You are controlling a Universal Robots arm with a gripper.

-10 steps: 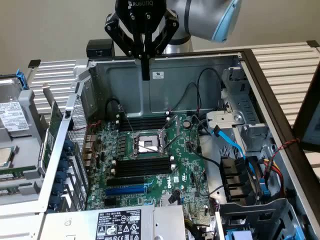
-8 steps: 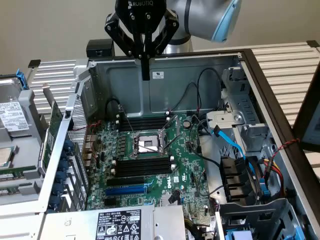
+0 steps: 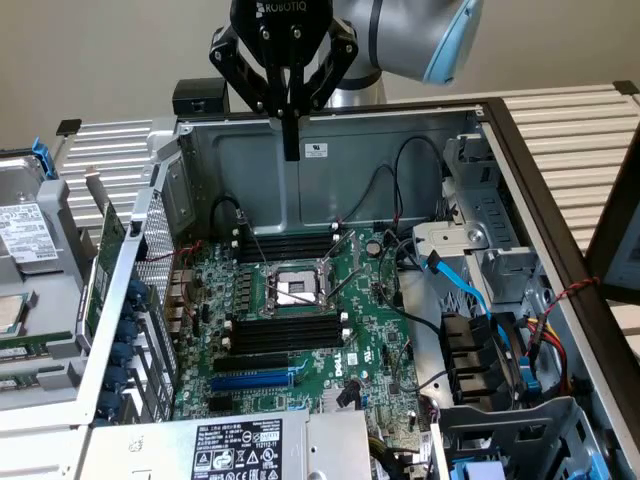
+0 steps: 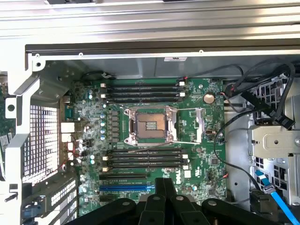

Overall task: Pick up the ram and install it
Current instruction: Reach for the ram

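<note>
My gripper hangs above the open computer case, over its back wall, with the two black fingers pressed together and nothing between them. In the wrist view its fingers sit over the near edge of the motherboard. The ram, a thin, long dark-green stick, stands on edge just outside the case wall at the exterior view's left, well away from the gripper. A sliver of the ram shows in the wrist view too. Black slots with white clips lie below the CPU socket, and another bank lies above it.
A blue slot runs under the lower bank. Black cables and a blue cable cross the exterior view's right side by the drive cage. The power supply sits in front. Boards and drives lie outside the case.
</note>
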